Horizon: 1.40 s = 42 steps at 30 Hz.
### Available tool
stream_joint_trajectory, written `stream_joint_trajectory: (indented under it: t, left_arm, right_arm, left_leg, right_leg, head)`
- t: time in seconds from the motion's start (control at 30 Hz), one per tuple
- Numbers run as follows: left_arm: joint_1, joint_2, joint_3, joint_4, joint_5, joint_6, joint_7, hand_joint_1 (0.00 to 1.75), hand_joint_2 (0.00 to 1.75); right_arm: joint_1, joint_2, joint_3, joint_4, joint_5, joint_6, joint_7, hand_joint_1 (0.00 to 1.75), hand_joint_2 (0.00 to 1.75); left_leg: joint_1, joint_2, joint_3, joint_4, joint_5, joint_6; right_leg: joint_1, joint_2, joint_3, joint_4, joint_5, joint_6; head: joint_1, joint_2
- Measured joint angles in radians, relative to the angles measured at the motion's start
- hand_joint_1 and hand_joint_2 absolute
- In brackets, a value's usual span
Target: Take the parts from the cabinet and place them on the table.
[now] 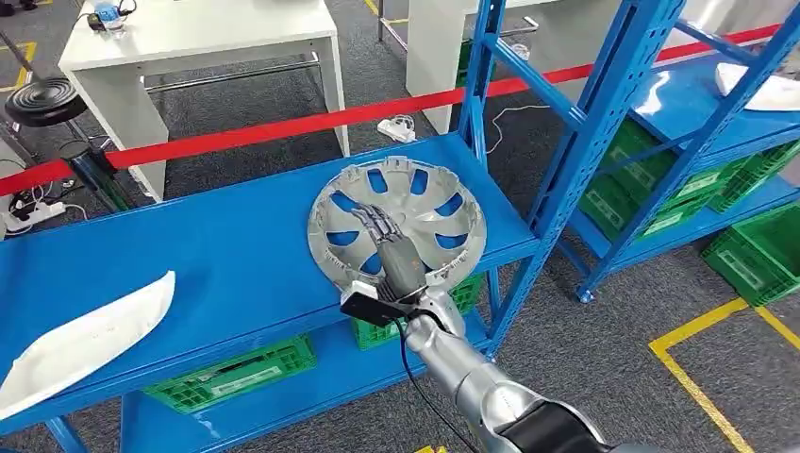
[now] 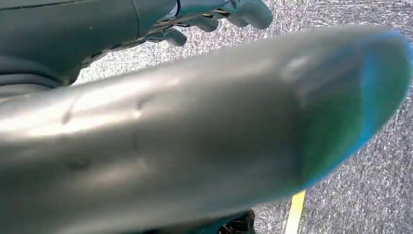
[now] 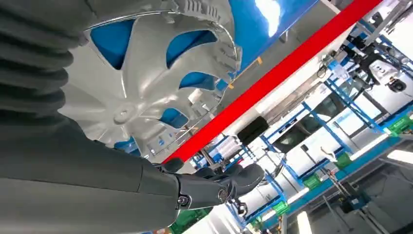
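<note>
Hubcap [image 1: 397, 219], silver, lies mid-frame on my blue shelf [image 1: 217, 255]; my right hand [image 1: 394, 250] moves above it, fingers [image 1: 377, 223] spread. Green crates [image 1: 234, 373] sit below, contents unseen. My left hand [image 2: 214, 14]: fingers curled, grip unclear.

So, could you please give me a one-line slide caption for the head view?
Right hand moving above the silver hubcap on the blue shelf, beside a white panel.

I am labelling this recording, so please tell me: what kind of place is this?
Probably a workshop or warehouse set up for robot trials. Blue steel shelving racks hold green plastic crates and a silver plastic wheel cover, and a red barrier tape and yellow floor lines mark off the area.
</note>
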Motion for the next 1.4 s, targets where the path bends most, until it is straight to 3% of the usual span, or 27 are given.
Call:
stream_joint_trajectory:
  t: [0.1, 0.13, 0.63, 0.8, 1.0, 1.03, 1.1, 1.13, 1.4]
  left_arm:
    - [0.000, 0.000, 0.000, 0.000, 0.003, 0.001, 0.002, 0.00, 0.00]
    - [0.000, -0.001, 0.000, 0.000, 0.009, 0.002, 0.002, 0.00, 0.00]
    - [0.004, -0.009, 0.000, 0.000, 0.030, 0.019, 0.027, 0.00, 0.00]
    - [0.005, -0.010, 0.002, 0.000, 0.043, 0.019, 0.010, 0.00, 0.00]
    - [0.005, -0.012, 0.006, 0.000, 0.052, 0.019, 0.002, 0.00, 0.00]
    - [0.005, -0.013, 0.009, 0.000, 0.053, 0.019, 0.001, 0.00, 0.00]
    - [0.006, -0.014, 0.012, 0.000, 0.053, 0.019, 0.000, 0.00, 0.00]
    - [0.006, -0.014, 0.015, 0.000, 0.054, 0.018, 0.000, 0.00, 0.00]
    - [0.009, -0.014, 0.028, 0.000, 0.064, 0.016, 0.015, 0.00, 0.00]
  right_arm:
    - [0.000, 0.007, 0.000, 0.000, 0.008, -0.022, 0.011, 0.00, 0.00]
    - [0.000, 0.011, 0.000, 0.000, 0.011, -0.028, 0.024, 0.00, 1.75]
    - [0.086, 0.046, 0.002, -0.021, -0.015, -0.007, 0.110, 0.00, 1.75]
    - [0.113, 0.055, 0.025, -0.052, 0.044, -0.042, 0.216, 0.00, 1.75]
    - [0.159, 0.059, 0.055, -0.097, 0.095, -0.076, 0.289, 0.00, 1.75]
    - [0.166, 0.059, 0.060, -0.112, 0.112, -0.087, 0.311, 0.00, 0.00]
    - [0.180, 0.059, 0.071, -0.142, 0.150, -0.111, 0.354, 0.00, 0.00]
    - [0.185, 0.059, 0.074, -0.157, 0.163, -0.121, 0.368, 0.00, 1.75]
    - [0.220, 0.048, 0.084, -0.269, 0.239, -0.133, 0.468, 0.00, 1.75]
  left_leg:
    - [0.000, 0.000, 0.001, -0.001, 0.000, 0.000]
    - [0.000, 0.000, 0.001, -0.002, 0.000, 0.000]
    - [0.000, 0.000, 0.003, -0.002, 0.000, -0.001]
    - [0.000, 0.000, 0.007, -0.003, -0.001, -0.002]
    - [0.000, 0.000, 0.007, -0.003, -0.001, -0.002]
    - [0.000, 0.000, 0.007, -0.003, -0.001, -0.002]
    - [0.000, 0.000, 0.007, -0.003, -0.001, -0.002]
    - [0.000, 0.000, 0.007, -0.003, -0.001, -0.002]
    - [0.000, 0.000, 0.007, -0.003, -0.001, -0.002]
  right_leg:
    - [0.000, 0.000, 0.000, 0.000, 0.000, 0.000]
    - [0.000, 0.000, 0.000, 0.000, 0.000, 0.000]
    - [0.000, 0.000, 0.001, 0.000, -0.002, -0.001]
    - [0.000, 0.000, 0.005, 0.000, -0.004, -0.001]
    - [0.000, 0.000, 0.005, 0.000, -0.004, -0.001]
    - [0.000, 0.000, 0.005, 0.000, -0.004, -0.001]
    - [0.000, 0.000, 0.005, 0.000, -0.004, -0.001]
    - [0.000, 0.000, 0.005, 0.000, -0.004, -0.001]
    - [0.000, 0.000, 0.004, 0.000, -0.004, -0.001]
  head:
    - [0.000, 0.000]
    - [0.000, 0.000]
    - [0.000, 0.000]
    - [0.000, 0.000]
    - [0.000, 0.000]
    - [0.000, 0.000]
    - [0.000, 0.000]
    - [0.000, 0.000]
    - [0.000, 0.000]
